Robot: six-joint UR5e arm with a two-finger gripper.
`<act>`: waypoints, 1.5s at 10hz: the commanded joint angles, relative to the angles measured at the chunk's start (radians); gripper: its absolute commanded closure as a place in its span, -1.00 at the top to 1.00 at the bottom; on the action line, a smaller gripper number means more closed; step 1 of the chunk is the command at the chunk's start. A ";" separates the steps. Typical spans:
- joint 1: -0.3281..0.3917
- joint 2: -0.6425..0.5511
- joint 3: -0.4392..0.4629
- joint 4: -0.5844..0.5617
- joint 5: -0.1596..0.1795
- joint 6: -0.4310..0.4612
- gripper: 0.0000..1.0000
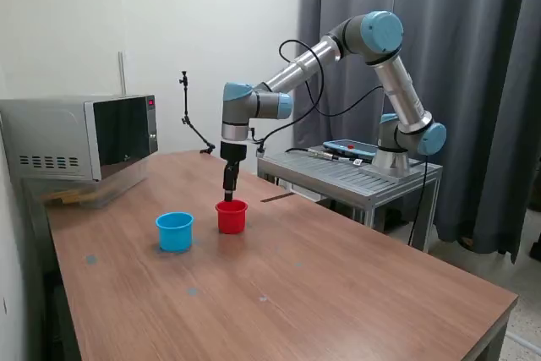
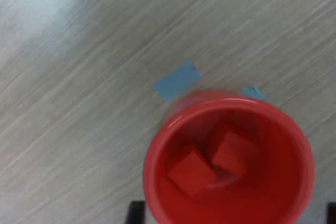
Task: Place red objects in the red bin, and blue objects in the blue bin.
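Observation:
The red cup (image 1: 231, 217) stands on the wooden table, and the light blue cup (image 1: 175, 232) stands close by on the exterior view's left. My gripper (image 1: 228, 196) hangs straight above the red cup, just over its rim. In the wrist view the red cup (image 2: 157, 145) holds two small red cubes (image 2: 191, 174) (image 2: 231, 153) lying side by side on its bottom. Only dark fingertips (image 2: 135, 213) show at the frame's edge, set wide apart with nothing between them. No dark blue cubes are in view; the inside of the blue cup is hidden.
A microwave (image 1: 80, 137) sits at the table's back on the exterior view's left. A thin black stand (image 1: 190, 120) is behind the gripper. The arm's metal base cart (image 1: 347, 177) adjoins the table on the right. Blue tape marks (image 2: 177, 80) lie beside the red cup.

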 commanded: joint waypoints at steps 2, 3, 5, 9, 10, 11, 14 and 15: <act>0.005 -0.002 -0.001 0.015 0.019 -0.022 1.00; 0.011 -0.006 0.002 0.039 0.033 -0.071 1.00; 0.016 -0.046 -0.003 0.107 0.127 -0.215 1.00; 0.056 -0.162 -0.012 0.223 0.255 -0.482 1.00; 0.063 -0.191 -0.019 0.259 0.255 -0.489 1.00; 0.065 -0.225 -0.025 0.324 0.255 -0.490 1.00; 0.123 -0.357 -0.027 0.427 0.249 -0.495 1.00; 0.126 -0.374 -0.036 0.497 0.245 -0.492 1.00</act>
